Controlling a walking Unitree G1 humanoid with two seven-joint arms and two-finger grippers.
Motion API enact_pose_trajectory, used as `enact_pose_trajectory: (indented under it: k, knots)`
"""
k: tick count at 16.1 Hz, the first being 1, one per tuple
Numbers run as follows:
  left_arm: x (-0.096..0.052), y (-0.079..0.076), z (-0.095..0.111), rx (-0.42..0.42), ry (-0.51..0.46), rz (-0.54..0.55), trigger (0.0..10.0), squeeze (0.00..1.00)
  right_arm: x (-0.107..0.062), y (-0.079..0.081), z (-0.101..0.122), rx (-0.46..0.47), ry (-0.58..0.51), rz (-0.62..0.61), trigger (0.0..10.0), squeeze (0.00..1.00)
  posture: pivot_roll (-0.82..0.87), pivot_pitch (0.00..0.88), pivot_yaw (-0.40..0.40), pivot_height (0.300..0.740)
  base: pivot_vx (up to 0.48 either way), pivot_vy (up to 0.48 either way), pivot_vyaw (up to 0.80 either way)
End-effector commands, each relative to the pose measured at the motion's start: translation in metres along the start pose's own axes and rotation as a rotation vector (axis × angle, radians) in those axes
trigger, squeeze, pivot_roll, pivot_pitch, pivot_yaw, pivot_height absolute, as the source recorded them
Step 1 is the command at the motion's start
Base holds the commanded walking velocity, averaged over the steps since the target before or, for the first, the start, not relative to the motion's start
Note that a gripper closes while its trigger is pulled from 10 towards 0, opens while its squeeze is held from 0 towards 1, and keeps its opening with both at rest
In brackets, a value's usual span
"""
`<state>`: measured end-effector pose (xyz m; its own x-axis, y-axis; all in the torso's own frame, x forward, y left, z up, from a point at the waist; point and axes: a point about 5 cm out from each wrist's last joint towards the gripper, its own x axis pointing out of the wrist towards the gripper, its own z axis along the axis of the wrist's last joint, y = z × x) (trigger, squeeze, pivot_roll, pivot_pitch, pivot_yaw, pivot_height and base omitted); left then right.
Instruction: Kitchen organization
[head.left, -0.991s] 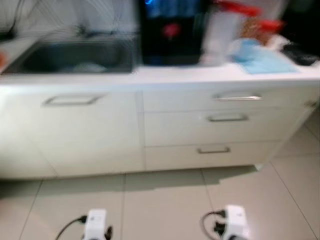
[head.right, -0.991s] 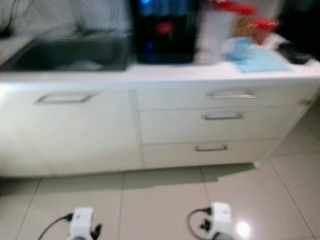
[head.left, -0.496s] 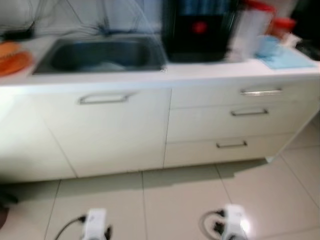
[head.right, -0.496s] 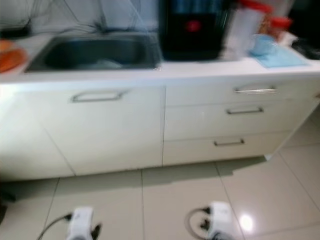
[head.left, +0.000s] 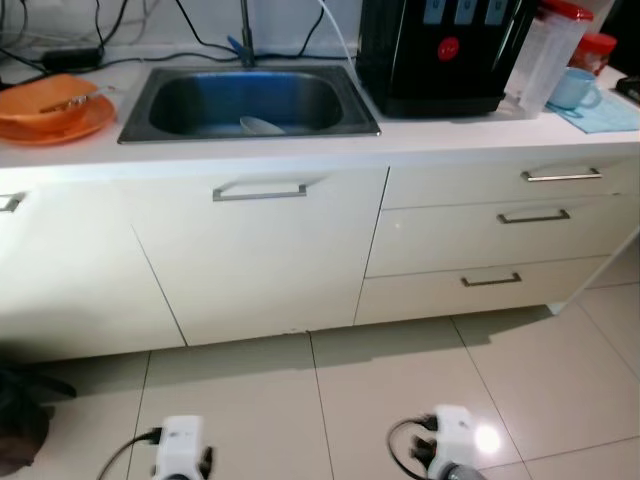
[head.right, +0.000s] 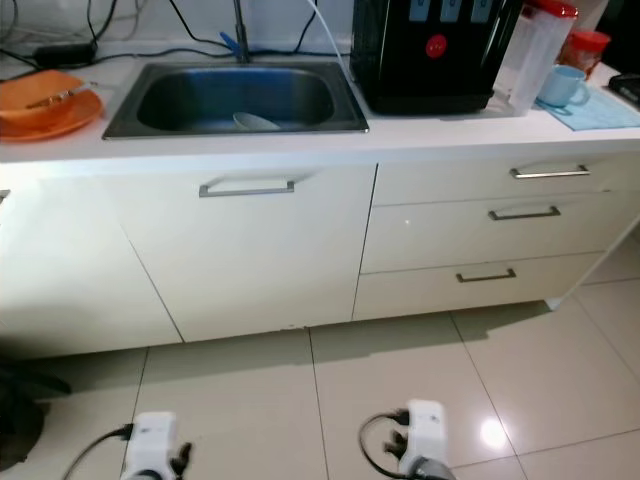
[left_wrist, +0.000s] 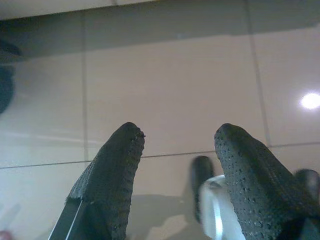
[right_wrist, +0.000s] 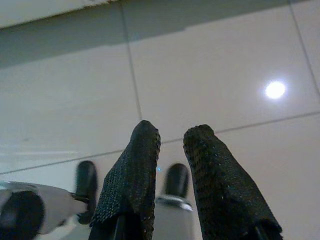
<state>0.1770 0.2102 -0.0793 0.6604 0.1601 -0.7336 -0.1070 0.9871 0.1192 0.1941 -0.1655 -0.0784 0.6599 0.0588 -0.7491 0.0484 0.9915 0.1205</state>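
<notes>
Facing: a white kitchen unit, with the tabletop (head.left: 440, 138) running across the upper part of the head views and tiled floor (head.left: 380, 390) between it and the robot.
Step in hand: by my reading, the approach, with nothing picked up and no item yet singled out for tidying.
Left gripper (left_wrist: 177, 150): hanging low over the floor tiles, fingers spread apart and empty.
Right gripper (right_wrist: 172, 145): also low over the floor, fingers near each other with a narrow gap, holding nothing.
Sink (head.left: 250, 102): set into the tabletop, with a pale dish or bowl (head.left: 262, 125) lying at the bottom.
Orange plates (head.left: 52, 108): stacked on the tabletop to the left of the sink, with what looks like a utensil resting across them.
Black dispenser (head.left: 440, 50): standing just right of the sink.
Clear jug with red lid (head.left: 545, 52): beside the dispenser, with a blue mug (head.left: 573, 88) on a blue cloth (head.left: 610, 112) further right.
Drawers (head.left: 500, 215): three under the right part, all closed; cupboard door (head.left: 260, 250) below the sink also closed.
Next move: probably stepping closer until the tabletop is within reach, then raising an arm toward the chosen item; which one cannot be told.
</notes>
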Motion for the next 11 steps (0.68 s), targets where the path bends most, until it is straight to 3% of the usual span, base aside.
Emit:
enact_pose_trajectory:
  k: [1, 4, 7, 11]
  knots:
    - [-0.0002, -0.0071, -0.0014, -0.006, 0.008, -0.008, 10.0, 0.00, -0.0019, -0.0118, 0.0003, -0.010, 0.000, -0.027, 10.0, 0.00, 0.07, 0.049, 0.004, 0.740, 0.000, 0.000, 0.00]
    - [-0.0004, -0.0078, -0.0022, -0.001, 0.010, -0.009, 10.0, 0.00, -0.0021, -0.0128, 0.0001, -0.010, 0.002, -0.029, 10.0, 0.00, 0.07, 0.050, 0.004, 0.740, 0.000, 0.000, 0.00]
    - [-0.0005, -0.0062, -0.0025, 0.005, 0.011, 0.003, 10.0, 0.00, -0.0019, -0.0125, 0.0010, -0.035, 0.001, -0.025, 10.0, 0.00, 0.07, 0.050, 0.000, 0.740, 0.443, 0.000, 0.00]
    - [-0.0005, -0.0073, -0.0027, 0.005, 0.011, 0.000, 10.0, 0.00, -0.0018, -0.0124, 0.0020, -0.038, -0.007, -0.025, 10.0, 0.00, 0.07, 0.050, -0.001, 0.740, 0.457, 0.000, 0.61]
